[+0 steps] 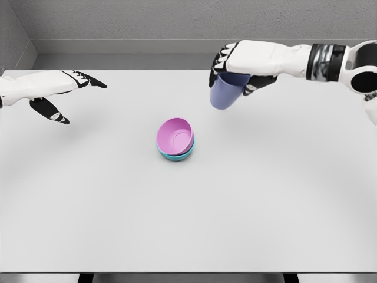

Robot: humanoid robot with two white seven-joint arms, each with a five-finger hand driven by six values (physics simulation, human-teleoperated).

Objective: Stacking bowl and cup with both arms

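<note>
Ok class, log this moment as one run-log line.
right hand: holds purple cup aloft | left hand: open, empty | pink bowl: nested in teal bowl

Brightness: bright, even, soft light across the white desk [188, 224].
Shadows: faint and blurred, under the bowls [175, 140] and beneath the left robot hand [56, 94].
Glare: none.
Sharpness: crisp render, slight softness along edges.
Distortion: the desk's corners darken slightly.

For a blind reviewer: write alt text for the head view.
The right hand holds a blue-purple cup above the white table, beyond and right of a pink bowl nested in a teal bowl. The left hand hovers open at far left.
</note>
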